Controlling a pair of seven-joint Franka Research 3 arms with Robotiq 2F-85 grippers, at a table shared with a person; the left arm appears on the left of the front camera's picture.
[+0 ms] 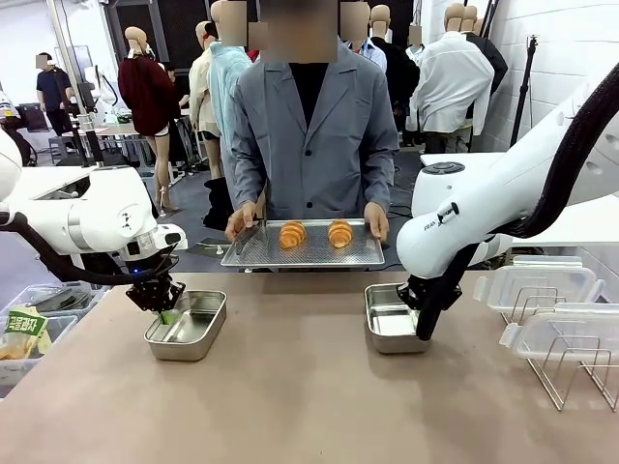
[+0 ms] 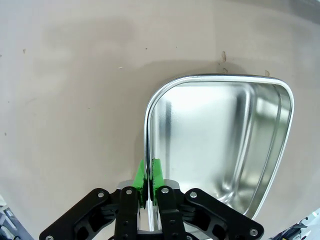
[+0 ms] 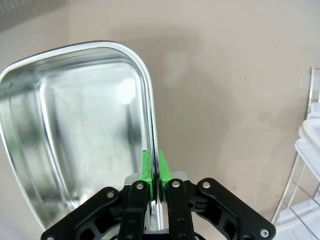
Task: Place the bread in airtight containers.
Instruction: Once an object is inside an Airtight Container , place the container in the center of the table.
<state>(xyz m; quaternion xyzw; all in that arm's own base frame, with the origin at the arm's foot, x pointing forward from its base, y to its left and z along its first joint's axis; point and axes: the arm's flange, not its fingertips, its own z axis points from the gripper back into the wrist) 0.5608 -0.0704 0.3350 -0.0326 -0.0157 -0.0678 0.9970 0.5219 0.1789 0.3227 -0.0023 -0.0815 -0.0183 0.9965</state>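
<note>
Two golden croissants [image 1: 292,234] [image 1: 339,233] lie on a perforated steel tray [image 1: 305,253] that a person holds at the far table edge. Two empty steel containers sit on the table. My left gripper [image 1: 166,311] [image 2: 149,172] is shut on the rim of the left container [image 1: 193,329] [image 2: 215,145], one green pad inside and one outside the wall. At the right container [image 1: 389,319] [image 3: 85,130], my right gripper [image 1: 423,333] [image 3: 155,167] pinches the rim the same way. Both tubs have no lids on.
Clear plastic lids [image 1: 537,285] rest on a wire rack [image 1: 566,362] at the right of the table. A bin with a green packet [image 1: 24,333] stands off the left edge. The brown tabletop [image 1: 309,406] lies bare between and in front of the tubs.
</note>
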